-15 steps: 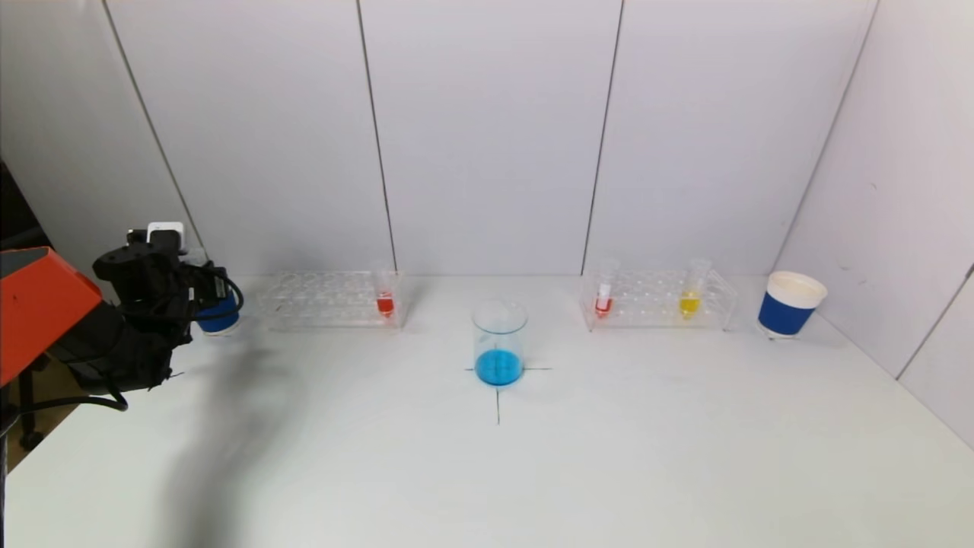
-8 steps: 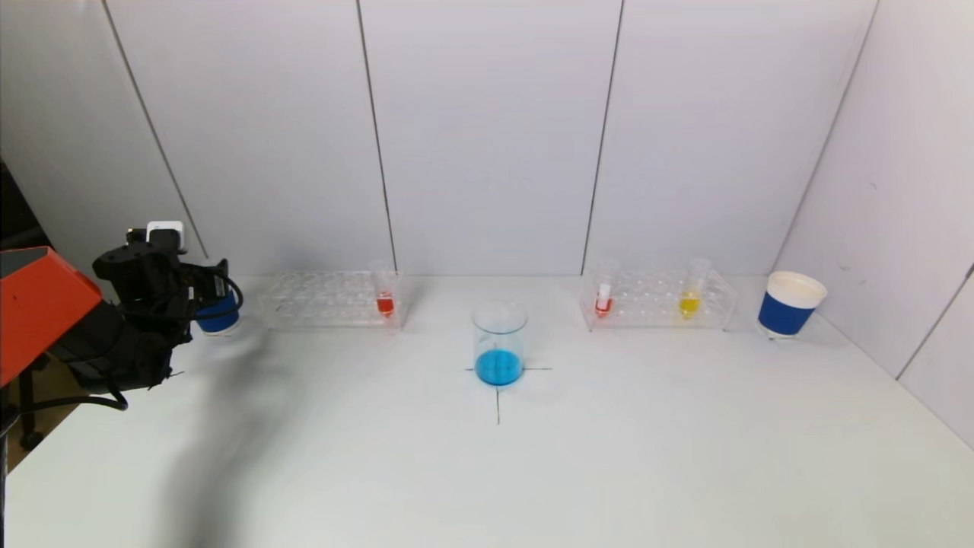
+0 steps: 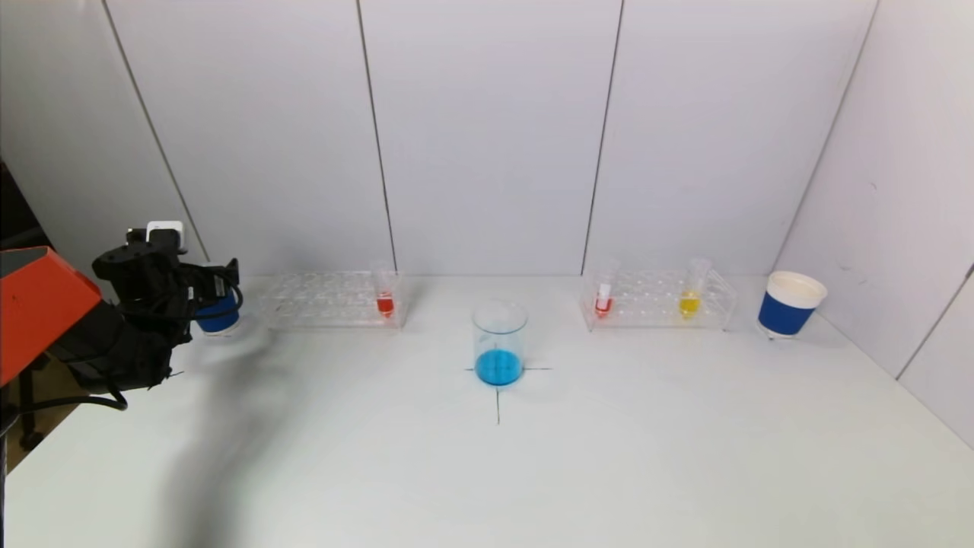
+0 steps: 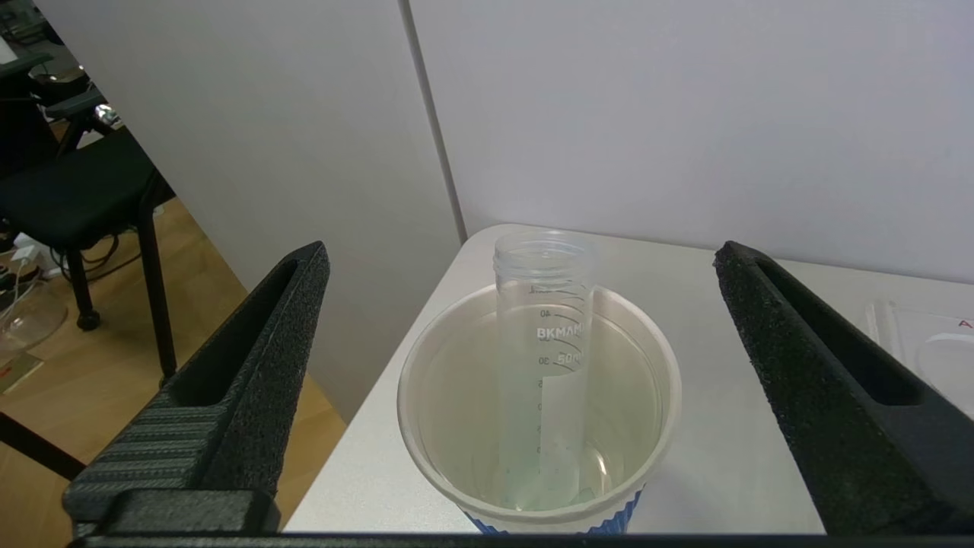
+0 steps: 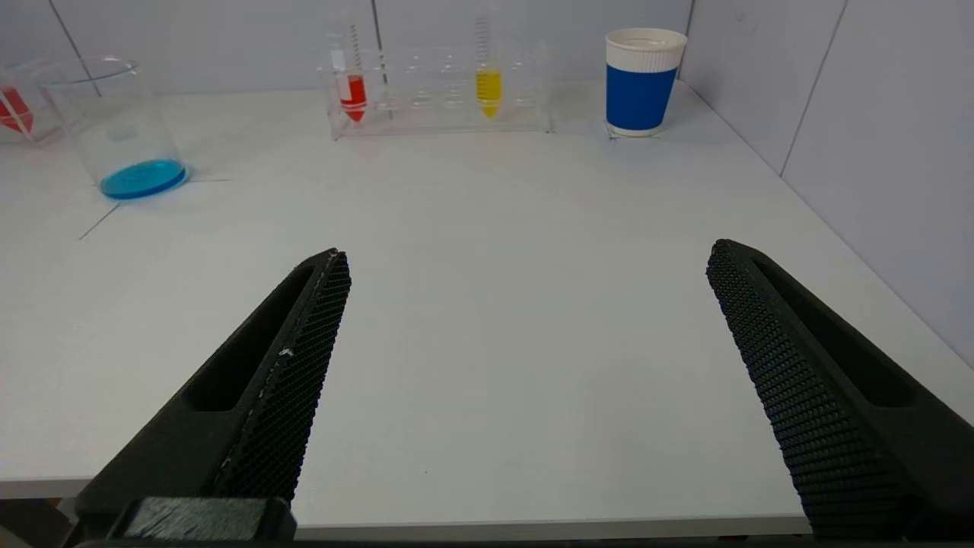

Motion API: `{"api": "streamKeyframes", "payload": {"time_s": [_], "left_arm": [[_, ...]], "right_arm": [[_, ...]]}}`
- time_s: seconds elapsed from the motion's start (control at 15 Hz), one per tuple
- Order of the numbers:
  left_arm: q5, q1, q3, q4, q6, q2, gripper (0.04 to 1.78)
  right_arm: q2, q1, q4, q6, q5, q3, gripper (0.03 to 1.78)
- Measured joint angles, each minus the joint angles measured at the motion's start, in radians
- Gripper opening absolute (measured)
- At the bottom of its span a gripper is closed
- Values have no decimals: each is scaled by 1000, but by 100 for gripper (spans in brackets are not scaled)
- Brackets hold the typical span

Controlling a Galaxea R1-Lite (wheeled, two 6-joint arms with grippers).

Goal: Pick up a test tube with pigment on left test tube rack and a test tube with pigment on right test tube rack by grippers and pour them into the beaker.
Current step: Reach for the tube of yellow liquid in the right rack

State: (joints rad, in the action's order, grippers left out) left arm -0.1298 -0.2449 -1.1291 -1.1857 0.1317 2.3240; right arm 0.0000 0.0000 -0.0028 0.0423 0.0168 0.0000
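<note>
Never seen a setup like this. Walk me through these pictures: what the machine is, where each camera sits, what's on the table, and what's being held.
It is a two-armed robot. One camera looks down from its head; one sits on each wrist.

The white table holds a beaker of blue liquid, a left rack with a red tube, and a right rack with a red tube and a yellow tube, plus a blue cup.

The left end effector hovers open over another blue cup containing an empty tube. The right end effector waits open near the table's front edge. Nothing is held.
</note>
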Motion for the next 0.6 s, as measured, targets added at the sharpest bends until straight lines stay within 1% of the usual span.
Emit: {"api": "streamKeyframes", "payload": {"time_s": [0.33,0.6], "left_arm": [[-3,1,7,11,0,-25,176],[-6,25,48,49,-1,-125,176]], "right_arm": [[0,0,0,0,0,0,171],[0,0,0,0,0,0,171]]}}
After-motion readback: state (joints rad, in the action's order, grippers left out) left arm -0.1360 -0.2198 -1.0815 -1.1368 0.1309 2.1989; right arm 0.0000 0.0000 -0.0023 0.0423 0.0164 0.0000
